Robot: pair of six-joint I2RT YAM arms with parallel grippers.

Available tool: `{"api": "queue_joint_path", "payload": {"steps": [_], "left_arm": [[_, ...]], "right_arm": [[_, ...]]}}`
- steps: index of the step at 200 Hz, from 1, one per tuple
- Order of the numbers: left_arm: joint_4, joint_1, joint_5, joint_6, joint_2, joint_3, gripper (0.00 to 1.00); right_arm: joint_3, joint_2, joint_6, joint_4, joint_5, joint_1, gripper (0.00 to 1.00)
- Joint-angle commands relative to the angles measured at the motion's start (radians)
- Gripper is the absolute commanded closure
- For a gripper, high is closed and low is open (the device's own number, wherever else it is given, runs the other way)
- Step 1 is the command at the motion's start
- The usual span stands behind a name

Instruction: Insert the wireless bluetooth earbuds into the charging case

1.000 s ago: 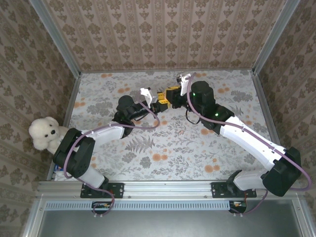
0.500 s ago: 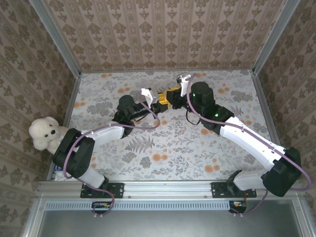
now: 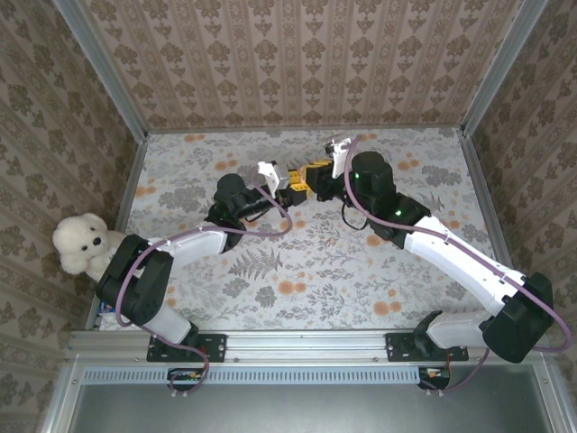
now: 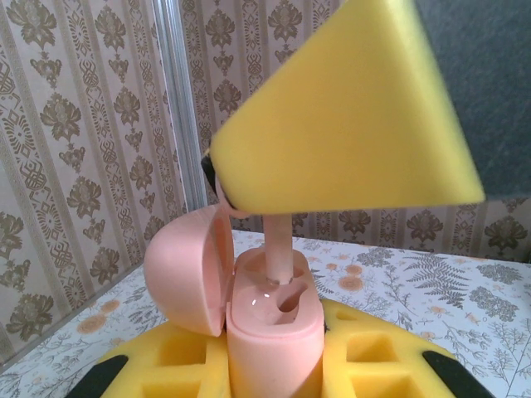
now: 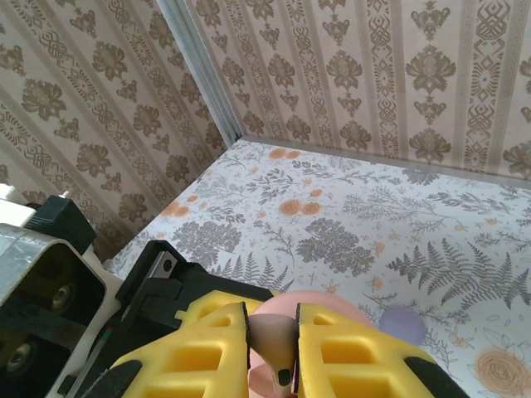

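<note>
Bottom centre of each wrist view — left gripper point(image 4: 275, 369) pinches the open pink charging case point(image 4: 270, 319), right gripper point(image 5: 274, 336) clamps an earbud point(image 4: 278, 249), stem down in the case.

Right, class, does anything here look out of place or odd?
A white plush toy sits outside the table's left rail, unrelated to the task. The pink charging case, lid open, and the earbud look normal.
</note>
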Motion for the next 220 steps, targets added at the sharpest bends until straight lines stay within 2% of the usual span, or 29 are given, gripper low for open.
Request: {"api": "queue_joint_path", "payload": {"steps": [1,66,126,156,176,197,220], "left_arm": [[0.019,-0.007,0.003,0.024,-0.038,0.031,1.00],[0.010,-0.007,0.002,0.031,-0.047,0.034,1.00],[0.005,-0.007,-0.001,0.028,-0.047,0.034,1.00],[0.004,-0.006,-0.005,0.031,-0.046,0.033,1.00],[0.004,-0.007,-0.008,0.033,-0.045,0.032,1.00],[0.003,-0.007,-0.011,0.038,-0.044,0.030,1.00],[0.001,-0.006,-0.017,0.041,-0.041,0.025,1.00]], "right_arm": [[-0.017,-0.027,0.008,0.009,-0.016,-0.006,0.82],[-0.033,-0.021,-0.001,-0.003,-0.021,-0.011,0.82],[0.065,0.054,-0.114,-0.128,-0.192,-0.002,0.82],[0.092,0.080,-0.144,-0.180,-0.184,0.006,0.81],[0.097,0.074,-0.130,-0.184,-0.136,0.006,0.72],[0.108,0.052,-0.085,-0.187,-0.075,-0.002,0.52],[0.126,0.015,-0.024,-0.194,-0.039,-0.020,0.41]]}}
